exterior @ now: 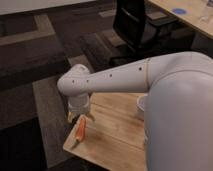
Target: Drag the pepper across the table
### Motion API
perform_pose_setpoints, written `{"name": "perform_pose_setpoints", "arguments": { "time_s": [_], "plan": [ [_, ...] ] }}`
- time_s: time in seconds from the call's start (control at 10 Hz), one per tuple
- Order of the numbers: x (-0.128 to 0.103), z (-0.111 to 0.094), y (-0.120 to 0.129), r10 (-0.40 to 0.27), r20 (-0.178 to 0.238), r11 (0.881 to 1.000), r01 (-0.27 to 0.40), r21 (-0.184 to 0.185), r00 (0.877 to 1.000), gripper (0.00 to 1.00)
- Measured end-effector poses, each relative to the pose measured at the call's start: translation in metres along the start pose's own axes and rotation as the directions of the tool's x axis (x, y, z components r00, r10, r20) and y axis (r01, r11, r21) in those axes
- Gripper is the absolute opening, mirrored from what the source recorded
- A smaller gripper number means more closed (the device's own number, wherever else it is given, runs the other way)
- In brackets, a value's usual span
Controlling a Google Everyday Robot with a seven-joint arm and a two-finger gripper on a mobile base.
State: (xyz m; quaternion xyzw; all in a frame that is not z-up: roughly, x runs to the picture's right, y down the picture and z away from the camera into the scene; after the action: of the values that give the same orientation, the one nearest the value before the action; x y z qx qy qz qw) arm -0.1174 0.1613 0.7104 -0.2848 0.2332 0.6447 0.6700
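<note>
My gripper (80, 118) hangs wrist-down over the near-left corner of the table (118, 139), just under the white cuff of my arm (112, 79). Its 2 fingers (70, 117) look spread apart, empty, with nothing clamped between them. They are still well above the pepper (80, 131), so neither one touches it.

The pepper lies flat on the wood right below the gripper, its long axis running toward the table's near edge and its lower tip close to that edge. It sits near the left rim, so there is little wood to spare on that side.

I judge this to be the approach step: I am lined up on the pepper, and the drag itself is not yet under way. The next move calls for settling low enough to bear on the pepper, closing lightly or pressing 1 finger against its side, then sweeping it inward across the planks, away from the left and near edges. A push the wrong way would likely tip it onto the carpet (30, 100).

Farther right on the table stands a white cup (141, 104), partly hidden by my arm; I would keep the drag short of it.
</note>
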Motion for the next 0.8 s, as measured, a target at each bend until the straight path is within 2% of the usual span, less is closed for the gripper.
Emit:
{"name": "perform_pose_setpoints", "arguments": {
  "time_s": [0.4, 0.6, 0.8],
  "plan": [
    [0.006, 0.021, 0.007, -0.010, 0.036, 0.998, 0.013, -0.065, 0.999, 0.65],
    [0.011, 0.038, 0.006, -0.019, 0.029, 0.996, 0.022, -0.091, 0.999, 0.65],
    [0.012, 0.047, 0.008, -0.036, 0.024, 0.994, 0.039, -0.104, 0.999, 0.65]
  ]
}}
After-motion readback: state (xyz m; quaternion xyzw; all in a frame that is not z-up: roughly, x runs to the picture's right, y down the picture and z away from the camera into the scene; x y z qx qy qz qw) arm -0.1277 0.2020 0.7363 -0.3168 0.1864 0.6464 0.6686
